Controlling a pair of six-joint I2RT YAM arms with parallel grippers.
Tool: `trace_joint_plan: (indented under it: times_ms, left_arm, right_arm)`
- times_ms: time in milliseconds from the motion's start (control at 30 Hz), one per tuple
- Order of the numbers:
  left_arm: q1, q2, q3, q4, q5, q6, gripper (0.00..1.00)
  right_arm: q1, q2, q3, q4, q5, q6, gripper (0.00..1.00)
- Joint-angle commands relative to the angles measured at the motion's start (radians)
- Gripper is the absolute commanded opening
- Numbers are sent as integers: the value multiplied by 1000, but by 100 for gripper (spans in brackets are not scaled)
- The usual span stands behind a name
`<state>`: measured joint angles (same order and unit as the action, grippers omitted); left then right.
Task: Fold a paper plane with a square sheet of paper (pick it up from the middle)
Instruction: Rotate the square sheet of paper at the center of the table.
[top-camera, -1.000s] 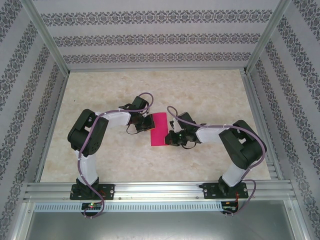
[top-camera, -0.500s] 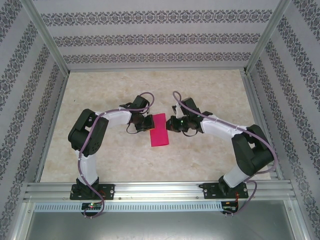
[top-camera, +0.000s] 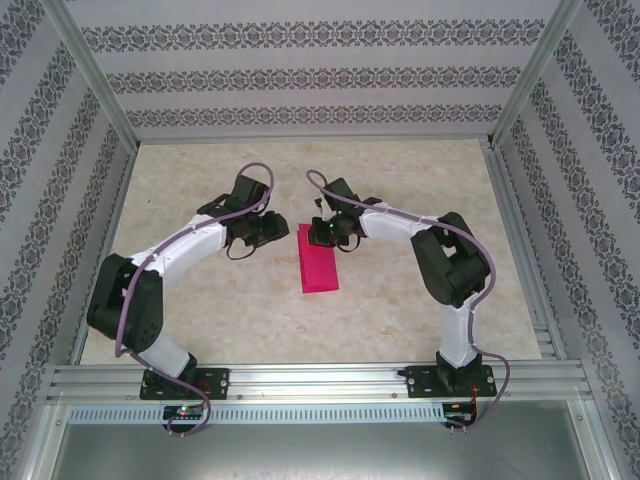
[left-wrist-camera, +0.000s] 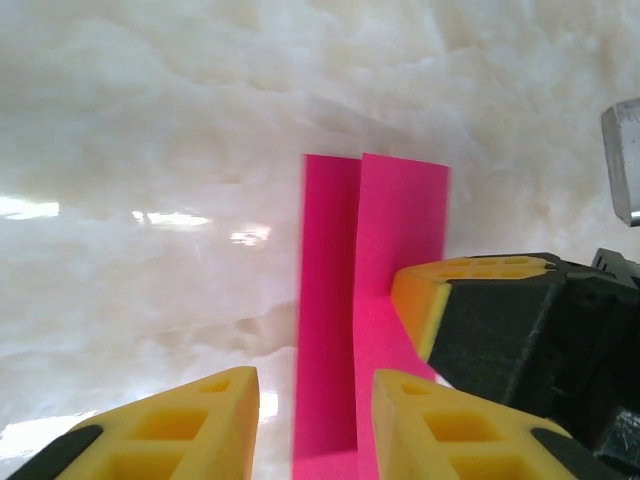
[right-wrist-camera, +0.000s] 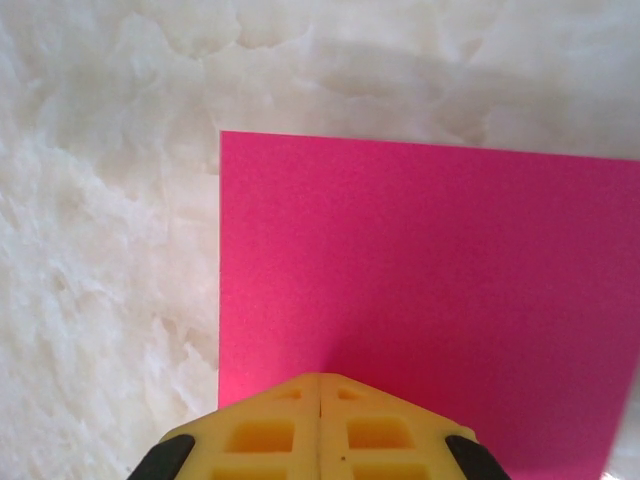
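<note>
Folded pink paper (top-camera: 320, 265) light, floppy: pinch mid long edge, 9 o'clock; left gripper (top-camera: 268, 229) parted, empty; right gripper (top-camera: 325, 233) clenched at 12 o'clock end

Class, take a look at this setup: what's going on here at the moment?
Two robot arms are working on a magenta-pink sheet of paper lying on the pale table. The sheet looks folded lengthwise into a narrow strip. The right gripper is shut, and its tip appears to press down on the far end of the paper. The left gripper hovers to the left of the paper with its jaws apart, holding nothing. No nose or wings are formed yet.
</note>
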<state>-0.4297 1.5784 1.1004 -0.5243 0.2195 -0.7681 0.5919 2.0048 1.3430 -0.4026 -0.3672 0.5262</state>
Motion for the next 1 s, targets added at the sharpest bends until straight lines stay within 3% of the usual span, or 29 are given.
trace_joint_plan:
  times_ms: [0,467,833,967]
  left_arm:
    - [12,-39,-45,-42,-41,-12,39]
    - [10,-1,-74,85,82,41,43]
    - [-86,67,-86,208,176,15,42]
    - [-151,101,-90,292,215,-30,40]
  right_arm:
    - [4,58,65,-55,37,-27,6]
    - [-46,112,108,-136,226,99,6]
    - [-126,-76,-113,-119,453,327,8]
    - [-153,-163,-219,-15,402,377,9]
